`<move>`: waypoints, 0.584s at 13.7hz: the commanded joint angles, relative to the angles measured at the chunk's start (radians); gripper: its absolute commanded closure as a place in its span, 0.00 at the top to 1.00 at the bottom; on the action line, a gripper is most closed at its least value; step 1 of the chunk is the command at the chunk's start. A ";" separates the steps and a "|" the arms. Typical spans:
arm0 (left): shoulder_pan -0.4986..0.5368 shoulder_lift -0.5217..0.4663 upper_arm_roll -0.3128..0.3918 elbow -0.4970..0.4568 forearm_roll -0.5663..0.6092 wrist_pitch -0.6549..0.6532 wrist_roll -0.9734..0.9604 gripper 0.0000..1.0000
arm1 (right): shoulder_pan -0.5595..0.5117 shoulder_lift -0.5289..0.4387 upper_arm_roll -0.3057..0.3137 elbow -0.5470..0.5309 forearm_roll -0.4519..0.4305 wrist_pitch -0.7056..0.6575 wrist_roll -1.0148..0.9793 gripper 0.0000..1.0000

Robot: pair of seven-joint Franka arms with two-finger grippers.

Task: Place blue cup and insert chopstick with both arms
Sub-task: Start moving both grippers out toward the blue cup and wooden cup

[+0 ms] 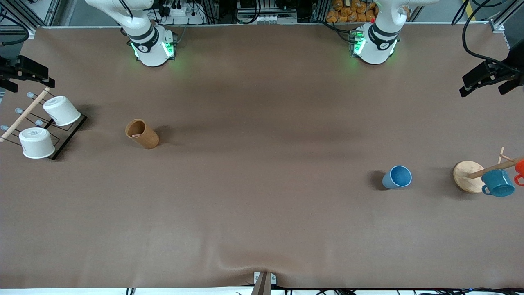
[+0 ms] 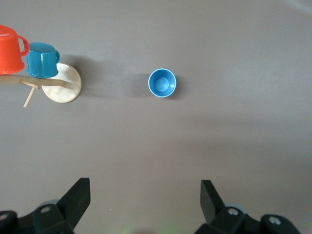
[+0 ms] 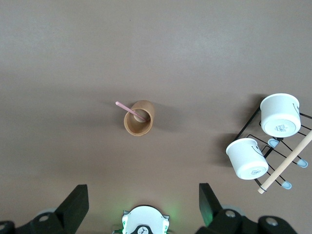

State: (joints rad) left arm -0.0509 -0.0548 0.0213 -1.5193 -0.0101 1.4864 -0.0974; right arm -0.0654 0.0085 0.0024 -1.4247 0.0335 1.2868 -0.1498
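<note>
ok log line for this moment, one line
blue cup: upright, untouched | chopstick: in brown cup | left gripper: open, above table | right gripper: open, above table

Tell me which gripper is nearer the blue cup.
Left. The left gripper hangs open above the blue cup's end of the table; the right gripper hangs open over the brown cup's end.

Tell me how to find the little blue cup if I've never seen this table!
Go to the left arm's end of the brown table and find the round wooden stand with mugs hanging on it. The blue cup stands alone beside it, upright and empty. Unlike the darker teal mug on the stand, it is light blue with no handle.
</note>
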 commanded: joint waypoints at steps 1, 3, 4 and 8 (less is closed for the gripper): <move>-0.004 -0.020 -0.003 -0.012 0.025 -0.014 0.019 1.00 | 0.001 -0.001 0.001 0.004 -0.003 0.000 0.009 1.00; -0.001 -0.007 -0.001 -0.001 0.025 -0.014 0.037 1.00 | 0.001 0.001 0.001 0.004 -0.003 0.002 0.009 1.00; -0.004 0.007 0.000 0.013 0.028 -0.014 0.041 1.00 | 0.001 0.001 0.001 0.004 -0.003 0.000 0.009 1.00; 0.006 0.136 -0.001 0.019 0.027 0.055 0.048 1.00 | 0.006 0.011 0.002 -0.002 -0.001 0.003 0.010 1.00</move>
State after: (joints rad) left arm -0.0475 -0.0013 0.0215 -1.5210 -0.0063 1.5014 -0.0688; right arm -0.0653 0.0111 0.0027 -1.4270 0.0335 1.2868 -0.1498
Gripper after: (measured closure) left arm 0.000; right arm 0.000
